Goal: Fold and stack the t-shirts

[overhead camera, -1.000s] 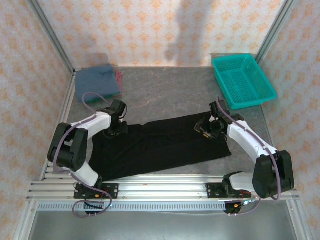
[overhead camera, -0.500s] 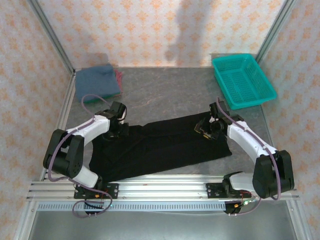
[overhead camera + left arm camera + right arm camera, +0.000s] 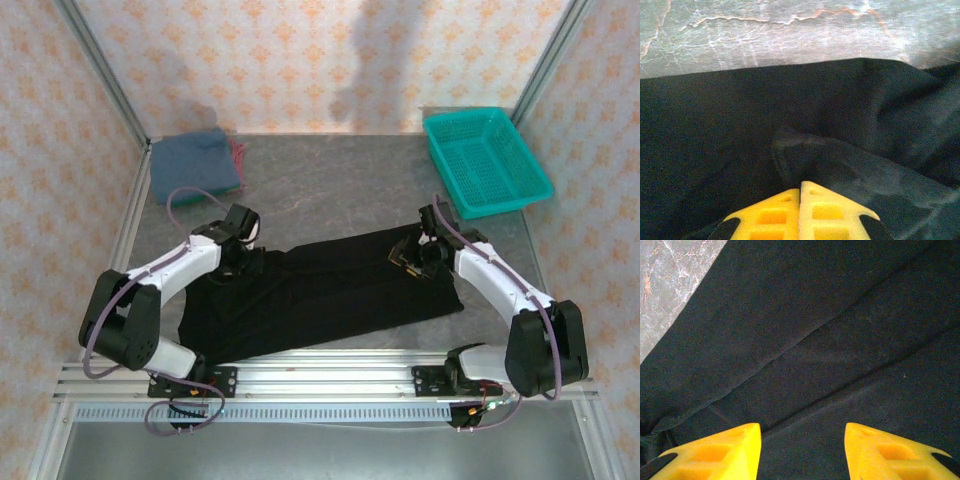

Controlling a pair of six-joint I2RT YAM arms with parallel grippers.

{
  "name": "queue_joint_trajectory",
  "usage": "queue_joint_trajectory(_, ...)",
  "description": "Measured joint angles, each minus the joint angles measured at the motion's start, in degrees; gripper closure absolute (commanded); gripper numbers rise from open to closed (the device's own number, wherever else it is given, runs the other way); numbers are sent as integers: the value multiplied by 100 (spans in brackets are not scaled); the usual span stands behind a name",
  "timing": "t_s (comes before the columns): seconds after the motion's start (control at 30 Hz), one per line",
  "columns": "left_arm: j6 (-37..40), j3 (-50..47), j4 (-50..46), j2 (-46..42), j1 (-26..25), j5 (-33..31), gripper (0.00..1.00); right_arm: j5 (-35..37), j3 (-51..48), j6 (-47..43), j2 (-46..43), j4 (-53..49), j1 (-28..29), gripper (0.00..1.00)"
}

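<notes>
The large black t-shirt (image 3: 330, 290) lies as a long folded band across the near half of the table. My left gripper (image 3: 243, 262) is at its left far edge, and in the left wrist view its yellow fingers (image 3: 775, 215) are shut on a puckered ridge of the black t-shirt (image 3: 740, 115). My right gripper (image 3: 408, 258) hovers over the band's right end. It stands open (image 3: 802, 432) just above flat black t-shirt cloth (image 3: 815, 330), nothing between the tips. A folded slate-blue t-shirt (image 3: 195, 160) lies at the back left, with a pinkish-red edge (image 3: 238, 155) beside it.
The teal mesh basket (image 3: 485, 160) stands empty at the back right corner. Bare grey tabletop (image 3: 330, 190) stretches between the blue stack and the basket. A metal rail (image 3: 320, 375) runs along the near edge.
My left gripper has shifted a little to the right, the black shirt's left end staying where it was. The right arm has stayed still.
</notes>
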Motion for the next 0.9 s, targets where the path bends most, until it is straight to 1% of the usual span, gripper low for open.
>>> queue_joint_trajectory(0.13,-138,-166,-48,-450,-348,-7,100,20,0,22,2,37,0,52)
queue_joint_trajectory(0.23,-367,-407,-133,-826,-758,-76,100,20,0,42,15,74,0,52)
queue_joint_trajectory(0.37,-820,-820,-317,-1353,-1475,-256,99,22,0,55,94,144,0,52)
queue_joint_trajectory(0.43,-1045,-1021,-343,-1696,-1823,-260,90,22,0,70,175,173,0,52)
queue_joint_trajectory(0.53,-1316,-1178,-326,-2304,-2288,-118,68,44,2,92,363,210,0,52)
queue_joint_trajectory(0.6,-1399,-1185,-284,-2813,-2586,144,58,79,26,109,573,216,0,52)
queue_joint_trajectory(0.63,-1447,-1167,-284,-2988,-2660,262,56,87,55,116,664,208,0,52)
queue_joint_trajectory(0.73,-1462,-992,-367,-3346,-2715,487,51,153,258,131,957,210,0,52)
queue_joint_trajectory(0.77,-1467,-907,-402,-3414,-2715,490,45,173,361,133,1051,212,0,52)
queue_joint_trajectory(0.8,-1482,-793,-492,-3469,-2708,385,37,181,470,138,1139,219,0,52)
queue_joint_trajectory(0.83,-1541,-688,-597,-3495,-2686,223,33,190,566,146,1209,223,13,52)
queue_joint_trajectory(0.87,-1646,-560,-745,-3495,-2608,-83,31,197,693,149,1305,243,20,52)
queue_joint_trajectory(0.9,-1766,-448,-890,-3480,-2409,-391,31,197,813,151,1403,271,42,52)
